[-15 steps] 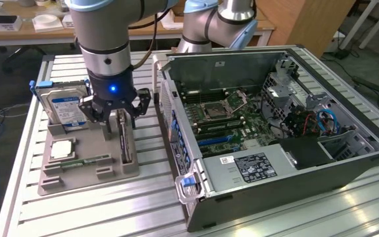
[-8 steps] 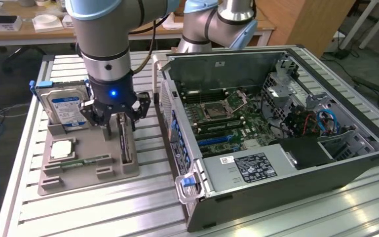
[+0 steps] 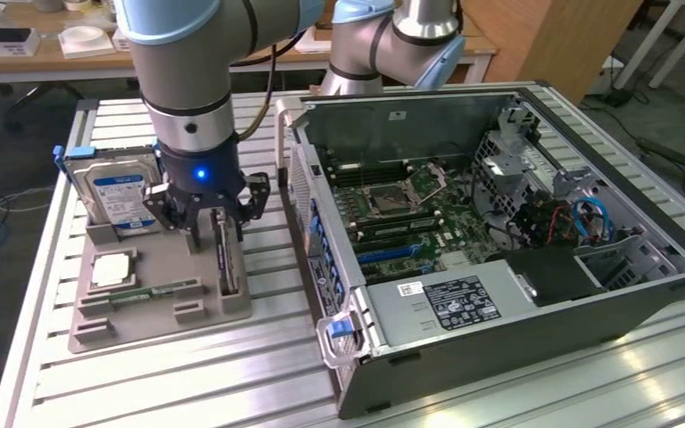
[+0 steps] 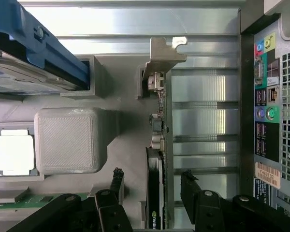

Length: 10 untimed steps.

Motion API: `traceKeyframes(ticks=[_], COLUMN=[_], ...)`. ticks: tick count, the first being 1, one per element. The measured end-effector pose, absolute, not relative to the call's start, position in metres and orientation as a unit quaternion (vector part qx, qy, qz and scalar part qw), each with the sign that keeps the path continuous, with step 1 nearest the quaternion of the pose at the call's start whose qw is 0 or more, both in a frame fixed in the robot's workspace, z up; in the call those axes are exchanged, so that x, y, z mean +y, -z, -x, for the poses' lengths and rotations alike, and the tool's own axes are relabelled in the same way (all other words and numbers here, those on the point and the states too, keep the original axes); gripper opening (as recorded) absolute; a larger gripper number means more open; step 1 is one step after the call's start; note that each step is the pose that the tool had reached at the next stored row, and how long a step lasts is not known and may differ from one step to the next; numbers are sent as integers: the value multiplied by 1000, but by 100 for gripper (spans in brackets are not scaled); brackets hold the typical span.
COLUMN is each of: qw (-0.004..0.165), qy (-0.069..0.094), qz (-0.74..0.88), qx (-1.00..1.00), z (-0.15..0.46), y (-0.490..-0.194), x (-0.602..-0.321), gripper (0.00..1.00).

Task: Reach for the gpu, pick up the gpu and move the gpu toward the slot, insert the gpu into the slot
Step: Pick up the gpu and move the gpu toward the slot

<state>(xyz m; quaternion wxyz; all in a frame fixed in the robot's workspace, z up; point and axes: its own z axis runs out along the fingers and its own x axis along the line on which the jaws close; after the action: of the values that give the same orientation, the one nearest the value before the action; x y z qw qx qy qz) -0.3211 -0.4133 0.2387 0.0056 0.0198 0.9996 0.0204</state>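
Two black fingers [image 4: 117, 180] of the gripper [image 3: 215, 239] are seen spread apart, one on each side of the gpu [image 3: 228, 267], with a gap left between each finger and the card, so nothing is gripped. The gpu is stood upright on its long edge in a grey holder tray [image 3: 152, 319], and its silvery end bracket [image 4: 164, 54] is turned away from the fingers. A raised grey block [image 4: 70, 140] of the tray is found just beside the gpu. Near the gpu, toward the exterior view's left, a processor chip [image 3: 113, 267] is laid flat in a recess and a memory stick [image 3: 152, 292] is stood on its long edge close by it. A blue-labelled hard drive [image 3: 120, 192] is propped upright at the tray's far end, to the exterior view's left of the gpu. The tray is set on a ribbed aluminium table [image 3: 200, 383]. Just to the exterior view's right of the gpu, an opened computer case [image 3: 498, 357] is laid on its side, its rear port panel [image 4: 268, 96] turned toward the card. Inside it a green motherboard [image 3: 408, 209] is exposed, and the slot [image 3: 392, 253] is seen there as a long narrow strip, well apart from the gpu. Farthest from the gpu, a wooden desk [image 3: 33, 55] with small items is visible behind the arm.
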Motion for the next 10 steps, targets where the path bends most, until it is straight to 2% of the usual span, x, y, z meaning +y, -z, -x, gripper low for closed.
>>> traceKeyframes(ticks=[10], qw=[6], qy=[-20], qz=[-20], qx=[1000], z=[321], y=[-236], x=[-413], gripper=[59])
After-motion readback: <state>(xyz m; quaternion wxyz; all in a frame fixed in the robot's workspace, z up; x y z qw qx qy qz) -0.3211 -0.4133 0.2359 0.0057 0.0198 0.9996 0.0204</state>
